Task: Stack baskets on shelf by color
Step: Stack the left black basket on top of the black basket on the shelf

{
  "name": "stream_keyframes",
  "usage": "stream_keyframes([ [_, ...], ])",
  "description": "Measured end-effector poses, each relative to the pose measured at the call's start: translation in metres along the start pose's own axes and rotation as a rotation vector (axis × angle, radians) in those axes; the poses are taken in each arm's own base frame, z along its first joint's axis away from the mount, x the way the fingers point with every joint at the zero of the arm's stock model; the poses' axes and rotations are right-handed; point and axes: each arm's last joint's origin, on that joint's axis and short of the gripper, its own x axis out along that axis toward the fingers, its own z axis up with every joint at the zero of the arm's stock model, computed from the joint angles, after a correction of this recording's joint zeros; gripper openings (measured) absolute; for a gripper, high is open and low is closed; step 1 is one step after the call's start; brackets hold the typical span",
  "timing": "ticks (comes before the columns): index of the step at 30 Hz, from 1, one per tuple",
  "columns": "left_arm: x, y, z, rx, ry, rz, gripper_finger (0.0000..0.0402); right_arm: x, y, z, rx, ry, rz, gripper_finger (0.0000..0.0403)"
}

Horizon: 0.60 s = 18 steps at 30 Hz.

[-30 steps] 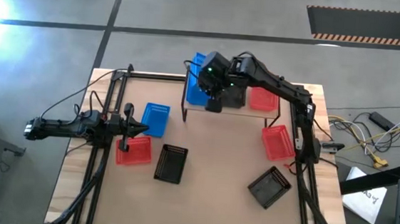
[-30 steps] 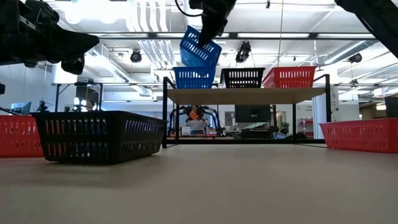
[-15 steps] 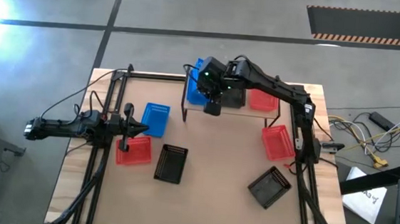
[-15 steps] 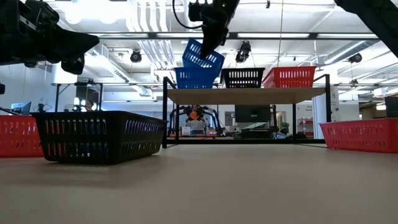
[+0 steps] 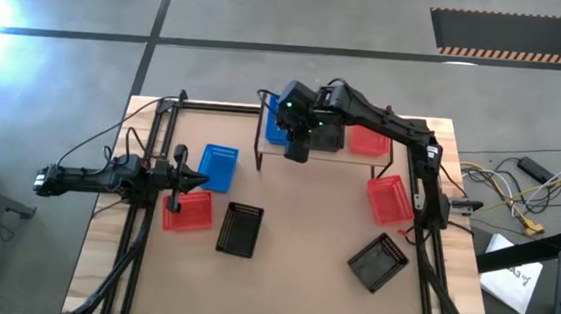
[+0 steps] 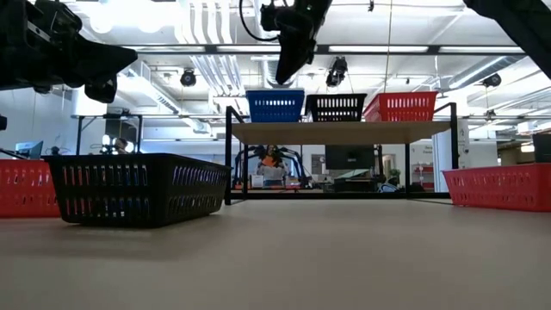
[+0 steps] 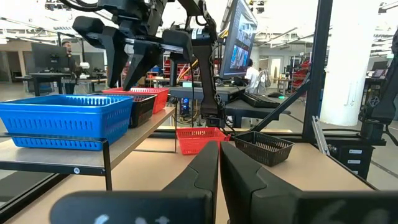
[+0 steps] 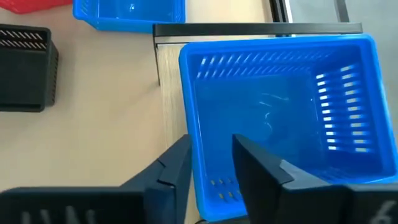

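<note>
Light wooden table (image 5: 291, 278), right gripper (image 5: 297, 150) parted astride the near wall of the blue plastic mesh basket (image 8: 280, 118) nested at the end of the small plank-topped shelf (image 6: 340, 131)
A slanted lift could catch that wall and drag the stack off the shelf edge; clear air lies above. Black basket (image 6: 336, 107) sits just beside, red basket (image 6: 400, 105) beyond; left gripper (image 7: 219, 162), closed and empty, waits near the loose blue basket (image 5: 219, 166)

Right arm's fingers (image 8: 211, 163) apparently parted, left's (image 7: 219, 163) together.
</note>
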Motion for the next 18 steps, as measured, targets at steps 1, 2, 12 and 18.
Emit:
stream_keyframes([
  [1, 0.0, 0.0, 0.0, 0.0, 0.0, 0.0, 0.0, -0.001, 0.0, 0.0, 0.0, -0.001, 0.0, 0.0121],
  [2, 0.0, 0.0, 0.0, 0.0, 0.0, 0.0, 0.0, -0.004, 0.0, 0.0, 0.0, -0.006, -0.001, 0.0127],
  [12, 0.0, 0.0, 0.0, 0.0, 0.0, 0.0, 0.0, -0.052, 0.037, -0.003, -0.04, -0.069, 0.036, 0.012],
  [18, 0.0, 0.0, 0.0, 0.0, 0.0, 0.0, 0.0, -0.064, 0.097, -0.012, -0.168, -0.058, 0.122, 0.0092],
])
